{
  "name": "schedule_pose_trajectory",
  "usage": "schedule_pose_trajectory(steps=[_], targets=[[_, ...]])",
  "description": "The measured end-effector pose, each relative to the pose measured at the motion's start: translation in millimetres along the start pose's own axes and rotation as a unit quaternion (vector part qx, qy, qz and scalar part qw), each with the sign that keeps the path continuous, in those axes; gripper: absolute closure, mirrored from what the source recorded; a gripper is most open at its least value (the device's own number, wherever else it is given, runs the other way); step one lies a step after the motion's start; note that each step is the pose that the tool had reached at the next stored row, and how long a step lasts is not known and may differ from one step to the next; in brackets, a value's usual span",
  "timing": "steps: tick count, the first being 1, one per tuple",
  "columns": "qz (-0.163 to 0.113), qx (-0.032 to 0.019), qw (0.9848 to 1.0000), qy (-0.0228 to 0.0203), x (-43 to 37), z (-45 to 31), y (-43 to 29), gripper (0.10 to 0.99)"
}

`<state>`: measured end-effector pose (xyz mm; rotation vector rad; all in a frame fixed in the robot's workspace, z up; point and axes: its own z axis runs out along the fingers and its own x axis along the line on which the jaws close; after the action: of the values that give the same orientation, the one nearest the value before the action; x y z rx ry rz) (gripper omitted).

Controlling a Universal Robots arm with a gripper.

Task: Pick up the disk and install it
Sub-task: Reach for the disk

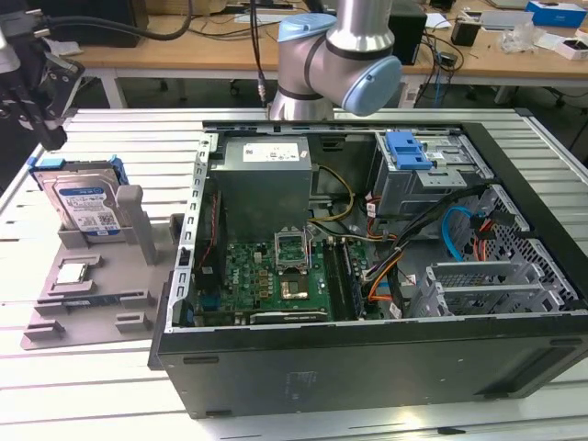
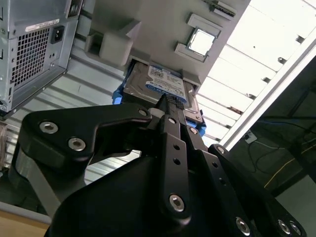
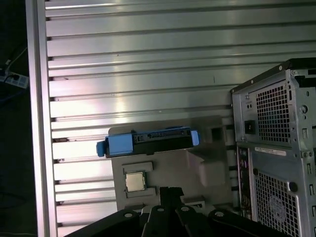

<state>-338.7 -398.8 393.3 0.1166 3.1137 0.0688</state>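
Ribbed aluminium worktop (image 1: 110,138) carries an open computer case (image 1: 367,367) across its middle, with cluttered desks (image 1: 184,46) behind. Near the worktop's edge at the exterior view's left lies a grey fixture tray (image 1: 138,303). The disk (image 1: 87,207) stands on edge in a slot at the tray's far end, its label facing the camera and its blue carrier bracket around the rim. A small CPU chip (image 1: 75,272) lies flat in a pocket nearer the tray's front edge.

The gripper (image 1: 41,119) hangs over the far corner of the tray, just above the disk's top edge and apart from it, as far as the exterior view shows. In the second wrist view its tip lines up with the drive's upper edge (the overlap there looks like perspective, not contact). Whether the gripper is apart or together I cannot tell.

I judge the step in hand to be the approach for the pick: nothing is lifted, and the disk sits fully in its slot. Taking hold would call for squaring up over the thin top edge and closing across the drive's flat faces, clear of the slot walls. The bay with the blue caddy (image 1: 409,149), at the case's far corner, is well apart.
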Motion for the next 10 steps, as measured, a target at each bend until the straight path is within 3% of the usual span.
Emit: schedule_pose_trajectory(steps=[10], targets=[[0.000, 0.0000, 1.0000, 0.0000, 23.1, -0.6, -1.7, 0.980]])
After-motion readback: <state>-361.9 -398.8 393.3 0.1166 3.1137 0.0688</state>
